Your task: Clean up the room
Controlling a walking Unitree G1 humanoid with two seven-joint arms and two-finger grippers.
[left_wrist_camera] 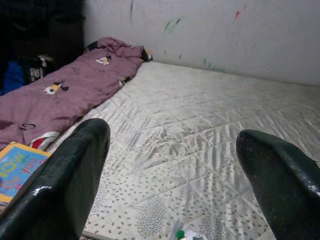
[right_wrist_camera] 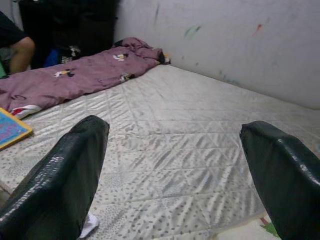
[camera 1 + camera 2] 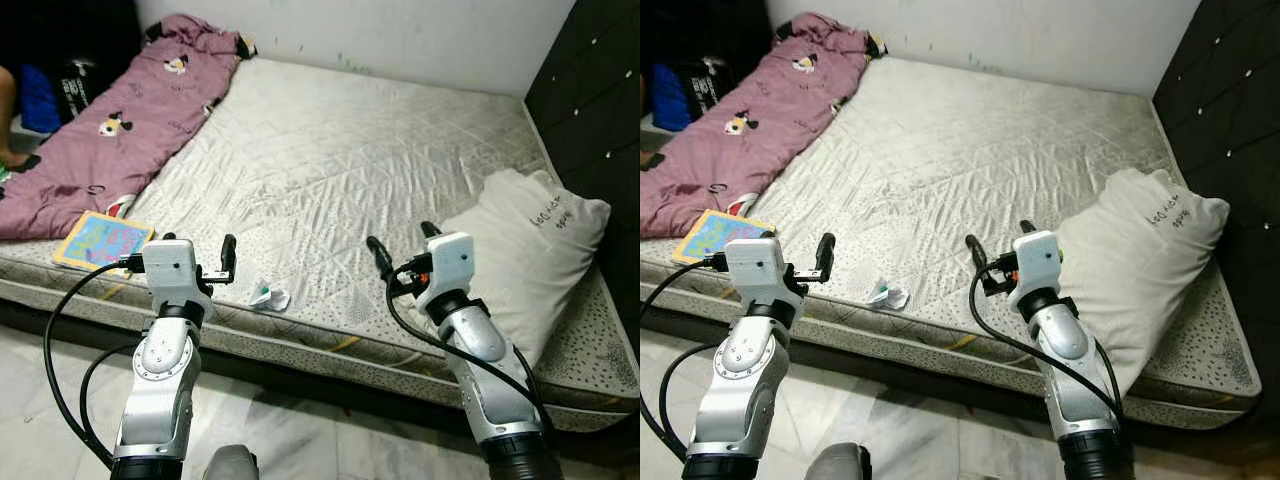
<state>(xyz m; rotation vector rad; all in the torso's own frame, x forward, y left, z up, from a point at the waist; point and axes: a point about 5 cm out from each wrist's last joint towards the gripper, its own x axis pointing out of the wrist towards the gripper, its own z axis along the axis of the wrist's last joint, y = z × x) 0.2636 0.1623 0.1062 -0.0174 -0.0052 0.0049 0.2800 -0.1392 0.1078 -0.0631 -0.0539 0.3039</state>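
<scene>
Left gripper (image 3: 200,255) and right gripper (image 3: 400,244): both at lower frame over the mattress (image 3: 340,160) near edge, fingers spread apart, holding nothing. Crumpled wrapper (image 3: 269,297): on the mattress edge, lower centre, between the grippers. Book (image 3: 103,241): lower left edge. Pillow (image 3: 530,250): right. Purple blanket (image 3: 110,130): upper left. White wall (image 3: 400,30): top. Floor: pale tile.

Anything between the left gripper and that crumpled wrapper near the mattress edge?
Nothing visible. The left gripper, fingers open, is above the mattress edge; the crumpled wrapper lies on bare quilting beside it, toward the right gripper.
</scene>
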